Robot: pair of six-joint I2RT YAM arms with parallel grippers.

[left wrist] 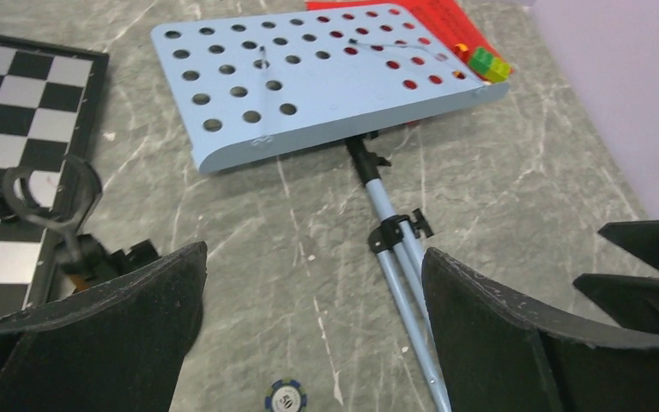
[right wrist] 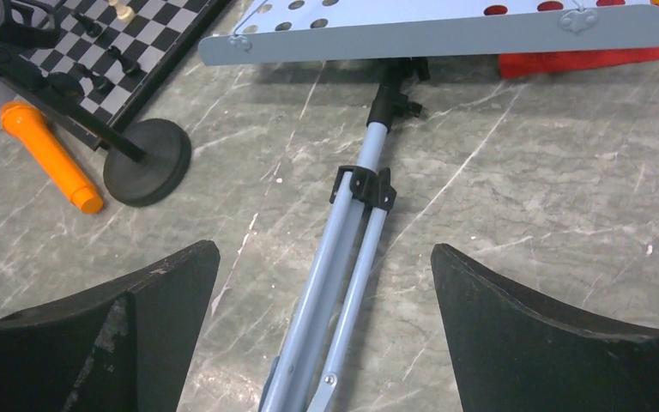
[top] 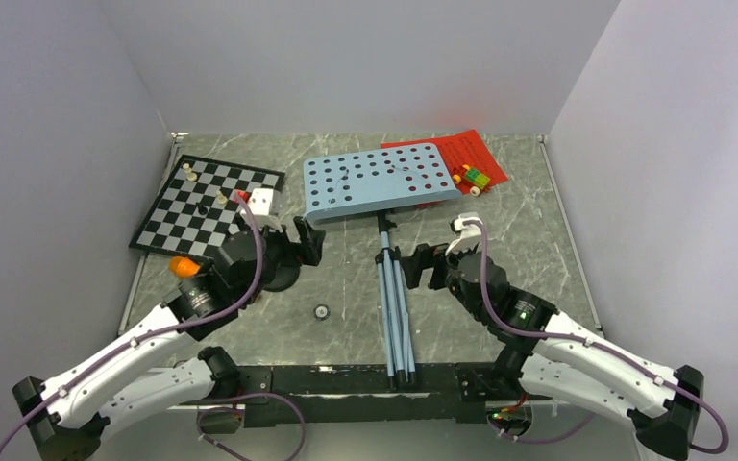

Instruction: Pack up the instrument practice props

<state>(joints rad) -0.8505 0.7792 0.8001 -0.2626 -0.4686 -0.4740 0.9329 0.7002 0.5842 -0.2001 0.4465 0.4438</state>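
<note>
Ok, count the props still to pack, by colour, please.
Light blue, music stand: 1
Red, pile of music sheets: 1
Orange, microphone: 1
Black, mic stand: 1
Total: 4

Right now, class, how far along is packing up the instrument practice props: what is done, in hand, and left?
Done: only that the music stand lies flat, legs folded together. In hand: nothing; left jaws and right jaws stand open and empty. Left: the stand, red music sheets, orange microphone and black mic stand all sit loose on the table; no case is in view.
</note>
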